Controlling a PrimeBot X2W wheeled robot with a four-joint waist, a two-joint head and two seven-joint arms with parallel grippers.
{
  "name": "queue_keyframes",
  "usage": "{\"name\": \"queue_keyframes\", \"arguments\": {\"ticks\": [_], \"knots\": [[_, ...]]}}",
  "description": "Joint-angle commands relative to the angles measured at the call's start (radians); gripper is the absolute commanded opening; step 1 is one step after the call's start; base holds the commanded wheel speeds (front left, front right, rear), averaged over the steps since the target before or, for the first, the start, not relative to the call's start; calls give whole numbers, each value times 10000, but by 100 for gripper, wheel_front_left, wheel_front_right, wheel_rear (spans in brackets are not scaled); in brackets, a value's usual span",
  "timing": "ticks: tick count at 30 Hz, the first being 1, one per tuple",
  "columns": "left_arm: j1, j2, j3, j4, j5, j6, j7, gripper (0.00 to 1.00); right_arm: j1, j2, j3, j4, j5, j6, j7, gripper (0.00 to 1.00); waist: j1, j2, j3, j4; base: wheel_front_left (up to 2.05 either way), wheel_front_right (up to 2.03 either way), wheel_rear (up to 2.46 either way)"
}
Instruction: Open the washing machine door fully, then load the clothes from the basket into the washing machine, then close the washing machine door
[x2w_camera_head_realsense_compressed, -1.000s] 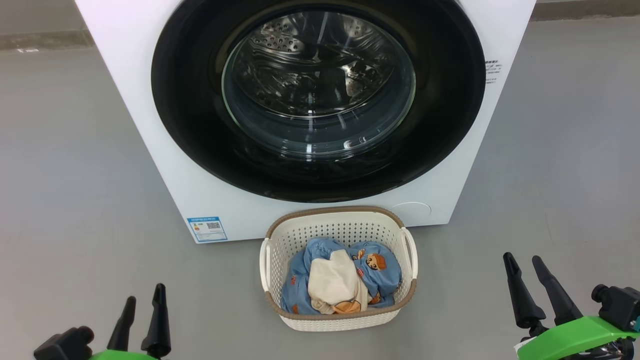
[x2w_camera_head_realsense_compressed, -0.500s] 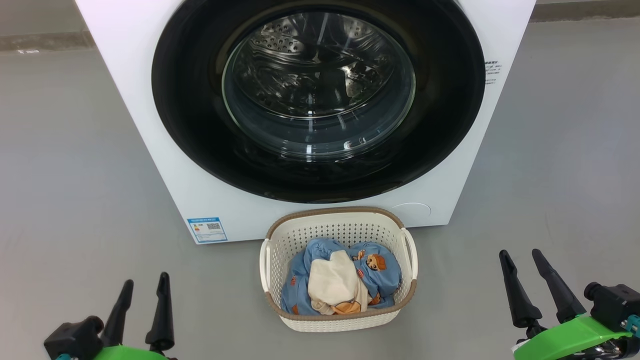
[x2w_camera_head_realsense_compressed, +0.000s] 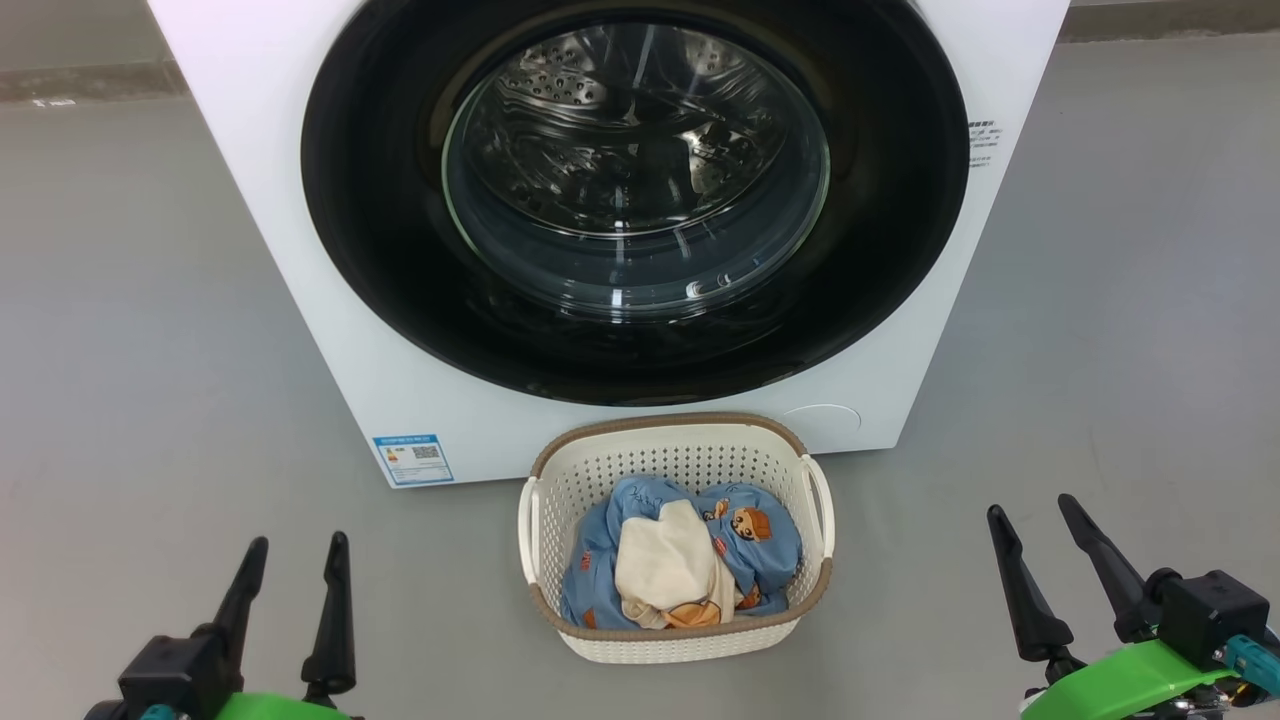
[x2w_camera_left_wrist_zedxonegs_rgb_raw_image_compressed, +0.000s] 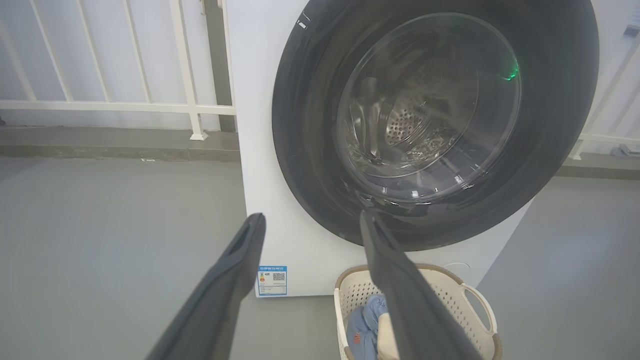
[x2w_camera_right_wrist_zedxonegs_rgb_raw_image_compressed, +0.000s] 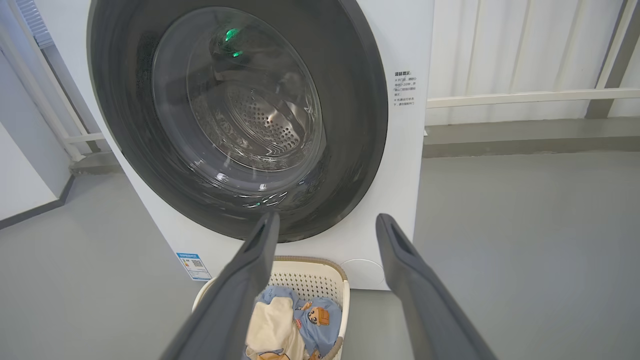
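The white washing machine (x2w_camera_head_realsense_compressed: 250, 130) stands straight ahead, its round black-rimmed door (x2w_camera_head_realsense_compressed: 380, 250) lying flat against the front, steel drum visible through the glass. On the floor before it sits the cream basket (x2w_camera_head_realsense_compressed: 690, 640) holding the blue bear-print clothes (x2w_camera_head_realsense_compressed: 755, 545) and a cream cloth (x2w_camera_head_realsense_compressed: 665, 570). My left gripper (x2w_camera_head_realsense_compressed: 297, 549) is open and empty at the lower left, well left of the basket. At the lower right my right gripper (x2w_camera_head_realsense_compressed: 1032, 507) is also open with nothing between its fingers. The door (x2w_camera_left_wrist_zedxonegs_rgb_raw_image_compressed: 310, 165) and basket (x2w_camera_left_wrist_zedxonegs_rgb_raw_image_compressed: 477, 300) show past the left fingers, and the door (x2w_camera_right_wrist_zedxonegs_rgb_raw_image_compressed: 360, 150) and clothes (x2w_camera_right_wrist_zedxonegs_rgb_raw_image_compressed: 315, 317) past the right ones.
Grey floor (x2w_camera_head_realsense_compressed: 130, 400) stretches on both sides of the machine. A blue label sticker (x2w_camera_head_realsense_compressed: 412, 458) marks its lower left corner. White railings (x2w_camera_left_wrist_zedxonegs_rgb_raw_image_compressed: 185, 105) and a low kerb run behind the machine, with more railing (x2w_camera_right_wrist_zedxonegs_rgb_raw_image_compressed: 525, 95) on the right.
Both grippers have crept forward a little, tips rising in the head view; the right one drifted slightly left. Door, basket and clothes are unchanged.
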Motion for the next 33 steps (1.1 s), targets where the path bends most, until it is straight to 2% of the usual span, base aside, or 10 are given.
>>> {"name": "queue_keyframes", "arguments": {"ticks": [1,12,33], "knots": [[-309,194,258,-364,388,-22,-183,100,-258,-207,191,-275,-374,14,-164,100,0,0,-1,4,0,0,0],[-316,299,233,-587,1632,-25,-490,100,-237,-283,274,-291,-1589,16,-469,100,0,0,0,27,0,0,0],[-243,172,484,-578,1532,-25,-490,100,-163,-208,80,-156,-1621,16,-469,100,0,0,29,6,0,0,0]]}}
